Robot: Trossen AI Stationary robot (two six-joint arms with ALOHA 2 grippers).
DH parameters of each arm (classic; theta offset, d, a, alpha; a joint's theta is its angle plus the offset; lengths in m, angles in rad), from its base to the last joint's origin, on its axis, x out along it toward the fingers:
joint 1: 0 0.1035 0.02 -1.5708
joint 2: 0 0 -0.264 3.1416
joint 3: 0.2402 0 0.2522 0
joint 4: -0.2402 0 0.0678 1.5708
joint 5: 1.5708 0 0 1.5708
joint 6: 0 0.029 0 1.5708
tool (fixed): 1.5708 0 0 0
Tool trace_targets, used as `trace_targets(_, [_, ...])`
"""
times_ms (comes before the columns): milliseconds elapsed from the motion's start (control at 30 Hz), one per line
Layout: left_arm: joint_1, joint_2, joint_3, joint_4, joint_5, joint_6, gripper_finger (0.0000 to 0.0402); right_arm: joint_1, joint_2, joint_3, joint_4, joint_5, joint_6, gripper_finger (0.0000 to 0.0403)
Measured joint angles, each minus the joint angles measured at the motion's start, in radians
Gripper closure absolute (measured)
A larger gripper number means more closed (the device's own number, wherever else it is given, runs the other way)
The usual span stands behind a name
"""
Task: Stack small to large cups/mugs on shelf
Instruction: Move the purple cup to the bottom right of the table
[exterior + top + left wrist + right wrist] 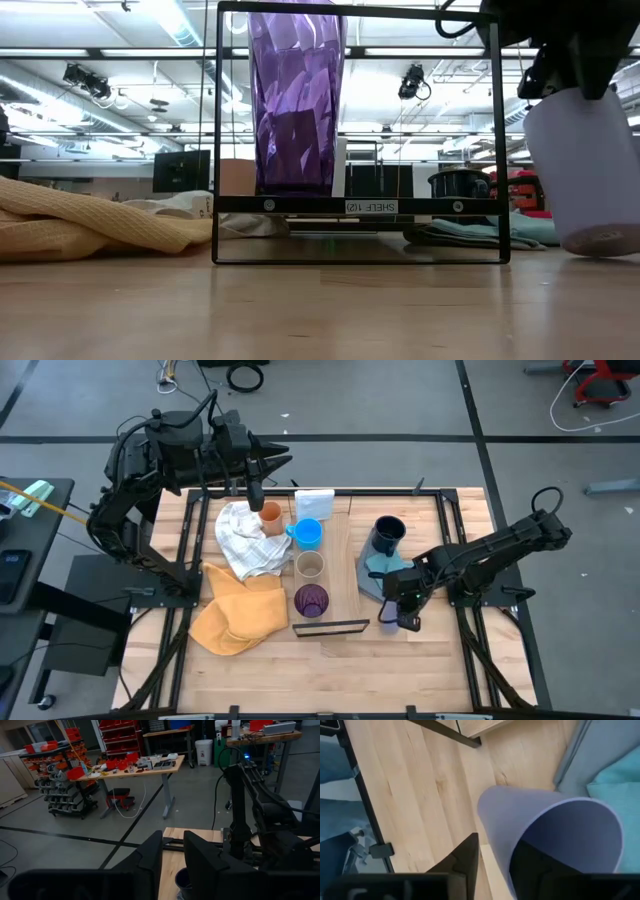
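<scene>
On the shelf (340, 555), a light plank with a black frame (355, 205) at its near end, stand the light blue mug (308, 533), tan cup (310, 565) and purple tumbler (311, 600) in a row. The orange cup (270, 515) sits by the white cloth. The navy mug (388, 532) stands on the blue cloth. My right gripper (400, 605) is open, pointing down over the lavender cup (545, 820), right of the shelf's near end. The cup's base (600, 240) is at the tabletop. My left gripper (172, 865) is open, raised over the far left. My right gripper comes from above with one finger inside the lavender cup and the other finger (465, 860) outside its rim (495, 815). A strip of table shows between the outer finger and the wall. Whether the inner finger touches the wall, I cannot tell.
A white cloth (245, 540) and a yellow cloth (235, 615) lie left of the shelf. The blue cloth (385, 575) lies right of it. A small white box (313, 503) stands at the shelf's far end. Bare wood shows along the table's near edge (330, 680).
</scene>
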Motion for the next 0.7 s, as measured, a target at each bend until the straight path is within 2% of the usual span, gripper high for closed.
trace_targets(700, [0.000,0.000,0.000,0.000,0.000,0.001,0.0312,0.079,0.001,0.000,0.049,0.018,0.089,0.0312])
